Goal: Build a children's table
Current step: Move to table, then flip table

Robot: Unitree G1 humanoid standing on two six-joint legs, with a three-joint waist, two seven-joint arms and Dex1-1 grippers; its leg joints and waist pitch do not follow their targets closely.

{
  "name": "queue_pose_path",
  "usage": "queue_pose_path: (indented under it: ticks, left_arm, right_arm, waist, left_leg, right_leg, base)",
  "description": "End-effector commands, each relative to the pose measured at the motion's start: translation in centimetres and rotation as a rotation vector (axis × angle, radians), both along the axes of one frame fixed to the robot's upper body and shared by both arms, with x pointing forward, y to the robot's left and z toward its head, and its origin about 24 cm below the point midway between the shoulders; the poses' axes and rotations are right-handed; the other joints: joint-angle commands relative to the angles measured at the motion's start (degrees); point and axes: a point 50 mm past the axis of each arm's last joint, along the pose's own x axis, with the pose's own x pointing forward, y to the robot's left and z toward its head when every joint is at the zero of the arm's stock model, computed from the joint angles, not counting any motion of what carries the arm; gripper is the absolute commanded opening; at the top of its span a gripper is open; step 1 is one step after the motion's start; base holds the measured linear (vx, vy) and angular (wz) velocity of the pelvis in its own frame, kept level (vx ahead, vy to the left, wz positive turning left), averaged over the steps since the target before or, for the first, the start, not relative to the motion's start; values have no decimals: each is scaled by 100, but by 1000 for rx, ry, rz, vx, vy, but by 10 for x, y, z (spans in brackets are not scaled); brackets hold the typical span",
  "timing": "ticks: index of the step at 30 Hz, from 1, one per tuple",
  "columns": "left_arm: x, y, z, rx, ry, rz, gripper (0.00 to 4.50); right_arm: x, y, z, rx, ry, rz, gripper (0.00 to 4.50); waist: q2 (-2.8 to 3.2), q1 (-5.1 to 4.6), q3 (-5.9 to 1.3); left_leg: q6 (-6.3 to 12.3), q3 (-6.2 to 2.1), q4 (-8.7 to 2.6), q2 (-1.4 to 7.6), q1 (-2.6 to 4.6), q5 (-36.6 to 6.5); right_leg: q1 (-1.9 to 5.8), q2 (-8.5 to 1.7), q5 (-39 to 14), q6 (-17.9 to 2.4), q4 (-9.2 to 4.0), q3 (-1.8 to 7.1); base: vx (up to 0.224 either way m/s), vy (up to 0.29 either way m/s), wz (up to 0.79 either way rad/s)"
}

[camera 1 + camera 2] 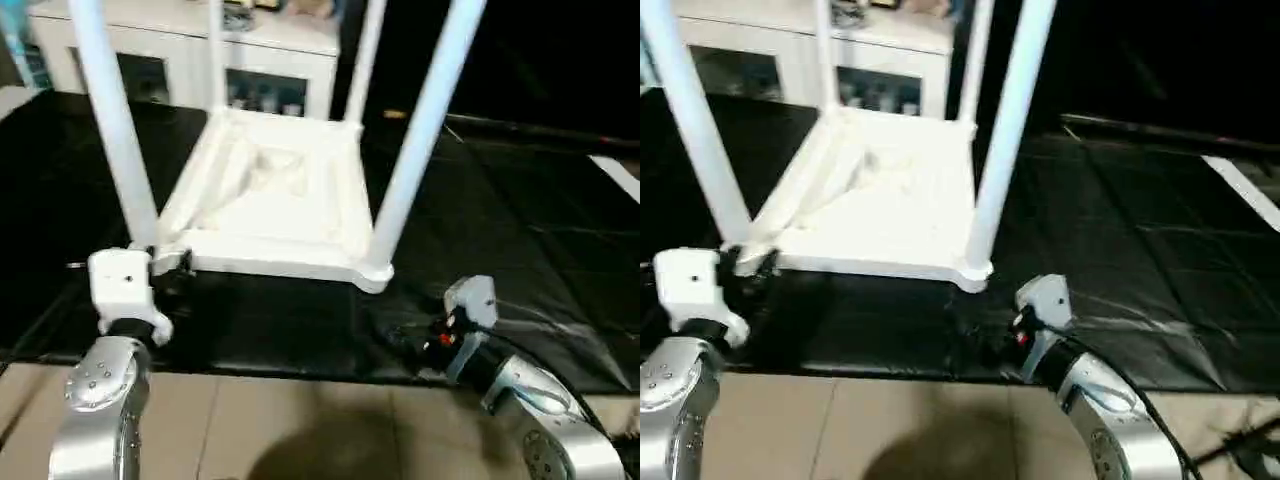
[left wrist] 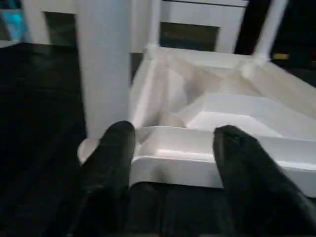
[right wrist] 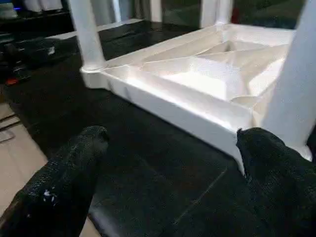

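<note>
The white children's table lies upside down on a black mat, its ribbed underside [image 1: 270, 190] facing up. Four white tube legs stand in the corner sockets; the near-left leg [image 1: 118, 130] and near-right leg [image 1: 420, 130] rise past the picture's top. My left gripper [image 2: 173, 158] is open just in front of the near-left corner, its fingers [image 2: 111, 158] straddling the table's rim [image 2: 197, 153] beside that leg [image 2: 103, 64]. My right gripper [image 3: 173, 138] is open and low over the mat, a little short of the near-right corner [image 3: 237, 123], holding nothing.
A white cabinet with glass doors [image 1: 190, 60] stands right behind the table. The black mat [image 1: 520, 230] stretches wide to the right, with a white strip [image 1: 620, 175] at its far right edge. Tan floor [image 1: 300, 420] lies between the mat and me.
</note>
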Motion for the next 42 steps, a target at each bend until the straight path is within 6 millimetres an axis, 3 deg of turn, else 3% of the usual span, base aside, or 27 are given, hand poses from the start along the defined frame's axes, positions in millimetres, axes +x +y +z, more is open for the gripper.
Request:
queue_pose_path:
  ticks: [1, 3, 7, 9, 11, 13, 14, 15, 16, 17, 18, 23, 29, 36, 42]
  left_arm:
    - [3, 3, 8, 21, -41, 60, 290]
    - [9, 10, 9, 43, -33, 92, 318]
    - [24, 22, 11, 79, -16, 106, 339]
    - [32, 28, 10, 89, 9, 105, 339]
    - [42, 35, 10, 94, 33, 95, 367]
    - [56, 46, 7, 112, 82, 85, 377]
    - [61, 52, 5, 113, 106, 102, 377]
    - [62, 54, 5, 114, 110, 112, 377]
    - [62, 54, 5, 114, 110, 112, 377]
    - [66, 57, 6, 111, 112, 113, 377]
    - [70, 60, 7, 94, 110, 117, 377]
    - [79, 64, 9, 66, 105, 114, 332]
    - [82, 58, 7, 36, 81, 100, 282]
    - [81, 55, 2, 22, 101, 84, 216]
    - [80, 50, -3, -31, 102, 73, 202]
  right_arm:
    - [9, -2, 4, 7, -29, -5, 450]
    - [16, 2, 7, 35, -36, 7, 450]
    - [21, 10, 6, 46, -36, 68, 450]
    - [22, 14, 5, 36, -40, 103, 450]
    - [23, 17, 5, 44, -30, 134, 450]
    - [27, 23, 6, 41, -24, 188, 450]
    - [28, 25, 8, 41, -27, 216, 450]
    - [29, 27, 9, 39, -34, 228, 450]
    - [29, 27, 9, 39, -34, 228, 450]
    - [30, 29, 11, 40, -34, 250, 450]
    - [31, 32, 13, 46, -35, 281, 450]
    - [35, 39, 18, 37, -58, 322, 450]
    - [36, 43, 16, 46, -53, 345, 450]
    - [37, 45, 15, 43, -48, 355, 450]
    - [39, 46, 14, 47, -44, 352, 450]
  waist:
    - [126, -33, -197]
    - [66, -36, -158]
    - [64, -24, -204]
    - [74, 15, -249]
    - [83, 36, -290]
    - [122, 76, -362]
    - [115, 71, -424]
    - [164, 80, -456]
    - [136, 67, -450]
    - [153, 92, -438]
    - [195, 92, -429]
    - [201, 101, -388]
    - [187, 105, -343]
    - [172, 125, -355]
    - [166, 148, -360]
  left_leg:
    - [-155, -154, -687, 336, -38, -1917]
    - [-156, -110, -651, 307, 36, -2239]
    - [-116, -96, -624, 288, 38, -1947]
    - [-54, -77, -624, 302, 18, -1474]
    - [2, -71, -612, 301, -4, -1064]
    - [76, -54, -555, 283, 1, -428]
    - [173, -38, -496, 226, -10, 90]
    - [279, -34, -442, 217, 5, 610]
    - [332, -31, -437, 219, -26, 770]
    - [408, -17, -438, 244, -20, 802]
    - [457, -1, -443, 232, -23, 604]
    - [274, 1, -518, 317, 5, -168]
    - [11, 38, -583, 337, 16, -858]
    - [-36, 76, -570, 348, 4, -726]
    - [10, 87, -559, 347, 6, -610]
  right_leg:
    - [88, -487, -1644, -581, -503, 272]
    - [-13, -516, -2221, -566, -577, 292]
    - [-30, -498, -2105, -541, -560, 313]
    - [9, -480, -1396, -670, -484, 308]
    - [50, -478, -785, -813, -407, 308]
    - [80, -450, 191, -937, -308, 299]
    - [107, -405, 1010, -1011, -218, 291]
    - [98, -385, 1762, -1137, -149, 273]
    - [122, -384, 2009, -1190, -132, 268]
    - [120, -414, 2172, -1335, -123, 259]
    - [126, -419, 2039, -1426, -136, 258]
    - [122, -475, 1200, -1530, -201, 266]
    - [104, -493, 182, -1397, -278, 291]
    - [75, -482, 238, -1309, -262, 297]
    - [71, -476, 385, -1350, -244, 295]
  base:
    - [0, 0, 0]
    - [0, 0, 0]
    - [0, 0, 0]
    - [0, 0, 0]
    - [63, -19, -1]
    - [66, -14, -2]
    - [0, 0, 0]
    - [0, 0, 0]
    - [0, 0, 0]
    - [0, 0, 0]
    - [0, 0, 0]
    - [0, 0, 0]
    - [0, 0, 0]
    - [0, 0, 0]
    - [0, 0, 0]
